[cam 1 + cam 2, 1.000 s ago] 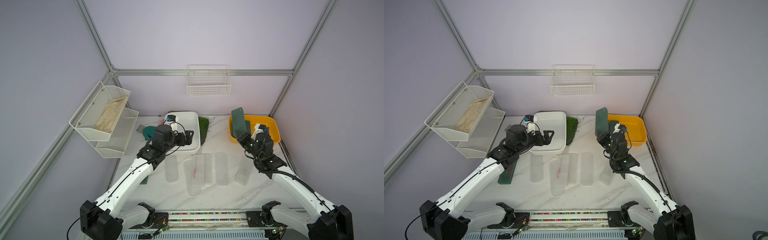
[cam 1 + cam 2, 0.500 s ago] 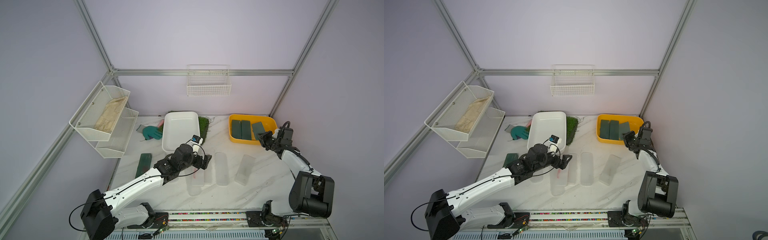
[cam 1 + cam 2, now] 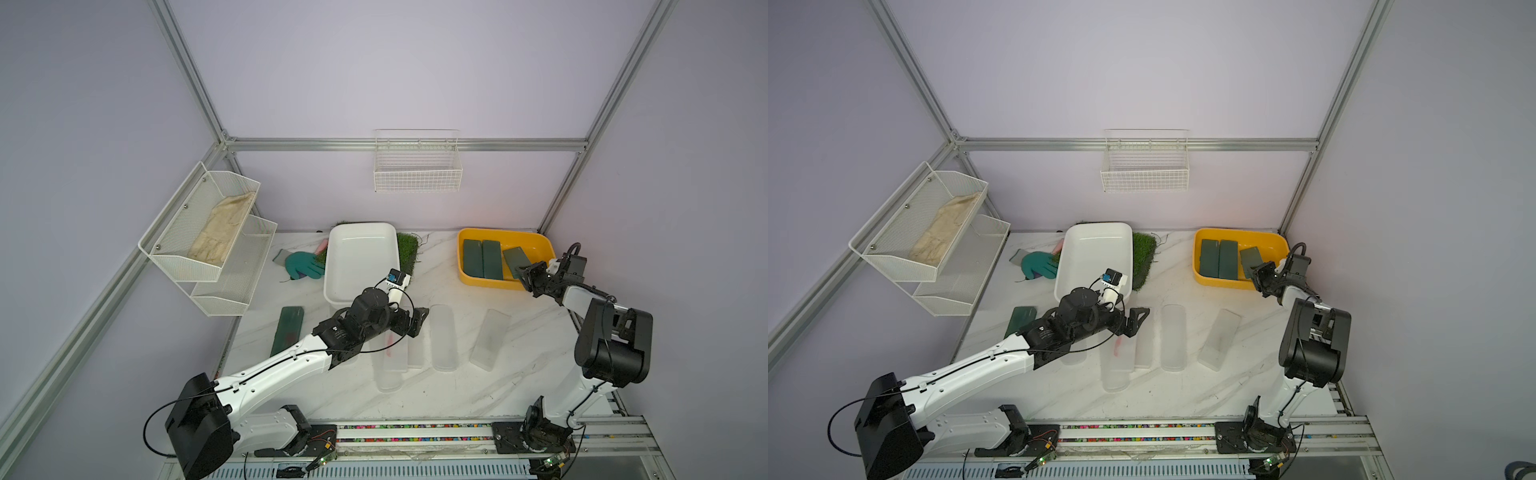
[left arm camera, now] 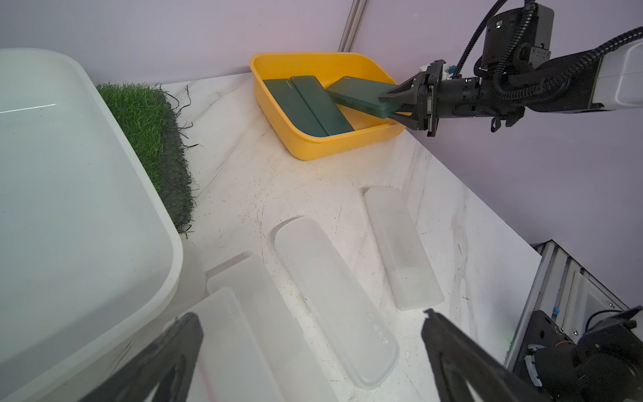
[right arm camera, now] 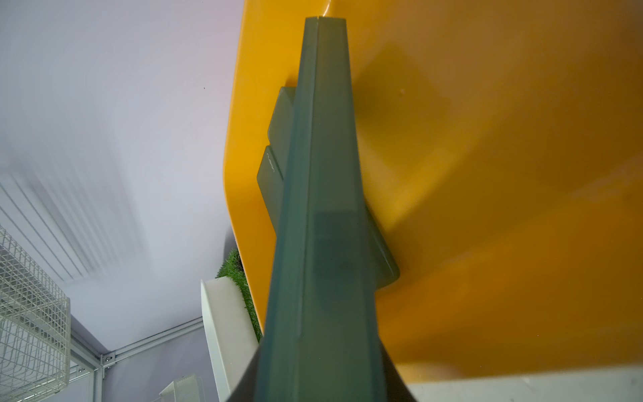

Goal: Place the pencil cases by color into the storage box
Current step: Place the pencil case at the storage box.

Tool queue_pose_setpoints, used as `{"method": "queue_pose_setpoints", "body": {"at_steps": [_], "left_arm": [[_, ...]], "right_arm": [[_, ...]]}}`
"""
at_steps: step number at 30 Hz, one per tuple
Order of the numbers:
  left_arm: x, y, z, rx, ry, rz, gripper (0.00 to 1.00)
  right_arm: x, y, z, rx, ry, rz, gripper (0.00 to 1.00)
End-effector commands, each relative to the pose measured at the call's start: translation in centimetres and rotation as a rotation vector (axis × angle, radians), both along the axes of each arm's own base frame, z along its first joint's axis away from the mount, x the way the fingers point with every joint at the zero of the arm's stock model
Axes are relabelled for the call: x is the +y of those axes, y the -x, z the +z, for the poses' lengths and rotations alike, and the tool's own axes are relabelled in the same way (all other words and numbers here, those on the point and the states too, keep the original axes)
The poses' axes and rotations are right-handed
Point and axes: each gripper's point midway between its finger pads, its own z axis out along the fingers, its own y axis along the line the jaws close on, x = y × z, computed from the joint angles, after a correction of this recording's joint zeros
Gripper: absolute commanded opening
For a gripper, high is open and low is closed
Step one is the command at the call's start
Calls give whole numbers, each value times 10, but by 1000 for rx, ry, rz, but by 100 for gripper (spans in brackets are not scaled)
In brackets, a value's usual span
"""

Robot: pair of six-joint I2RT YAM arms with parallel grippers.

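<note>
1. My right pincer (image 4: 388,107) is clamped on one end of a flat dark green rectangular pencil case (image 4: 358,94). The case hangs tilted, far end down inside the yellow plastic tub (image 4: 348,146), gripped end above the tub's rim.
2. In the yellow tub, two more dark green cases (image 3: 473,257) lie flat, side by side. I cannot tell whether the tilted case touches them.
3. My left pincer (image 4: 309,318) is spread wide with nothing in it. It hovers over the frosted cases on the white marble bench (image 3: 449,390), well apart from the yellow tub.
4. Several frosted translucent white oblong cases lie in a row on the bench. A square-ended frosted case (image 3: 490,338) is nearest the yellow tub and a round-ended frosted case (image 3: 444,340) is just beyond it. The rest lie farther off, partly under my left arm.
5. A fourth dark green case (image 3: 286,328) lies flat on the bench, farthest of all the cases from the yellow tub.
6. The white rectangular plastic tub (image 3: 361,266) sits between that fourth case and the yellow tub, with no case inside.
7. A green fake-grass mat (image 3: 409,253) shows at the white tub's side facing the yellow tub.
8. A teal rubber glove (image 3: 301,266) lies on the white tub's side away from the yellow tub.
</note>
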Motion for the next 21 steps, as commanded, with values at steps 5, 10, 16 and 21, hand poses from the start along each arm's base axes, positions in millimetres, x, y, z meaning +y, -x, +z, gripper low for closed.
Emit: {"method": "queue_pose_setpoints", "body": {"at_steps": [5,10,16,21], "left_arm": [[-7,-1,5,-28,6,-26,100],[-9,-3,6,-26,14,-21,100],[-10,-4,5,-19,25,-19,100],[-10,-3,4,-15,35,-15,100]], "right_arm": [[-6,-23,-1,-73,-39,-15,27],[-10,-28,-9,-56,-53,-34,32],[-12,-27,-24,8,-62,-44,42],[-13,-23,-33,62,-62,-51,55]]}}
